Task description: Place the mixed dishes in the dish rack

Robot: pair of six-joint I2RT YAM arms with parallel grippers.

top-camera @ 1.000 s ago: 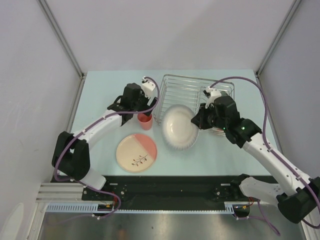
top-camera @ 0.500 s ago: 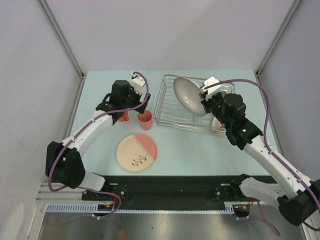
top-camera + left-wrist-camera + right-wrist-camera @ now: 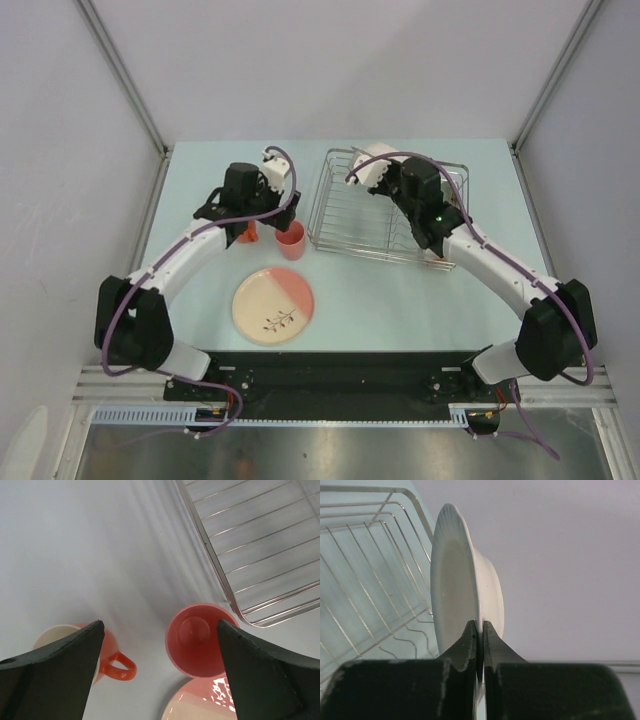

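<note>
My left gripper [image 3: 160,625] hangs over the pale blue-green table [image 3: 200,180], its fingers spread wide and holding nothing. Below the left finger stands the orange mug [image 3: 109,650], upright, cream inside, its handle turned toward the small pink cup [image 3: 197,640]. The cup also stands upright, just beside the dish rack's near-left corner. Nearer my bases, the cream-and-pink plate [image 3: 273,306] lies flat with its dark leaf sprig facing up, just beside the cup.

The silver wire dish rack [image 3: 375,253] sits toward the back of the table. My right gripper [image 3: 480,625] is pinched tight on the rim of the white plate [image 3: 455,595]. I hold the plate on edge over the rack's far-left part, and I cannot tell whether it touches the wires. Plain pale grey walls with metal corner posts close the space in.
</note>
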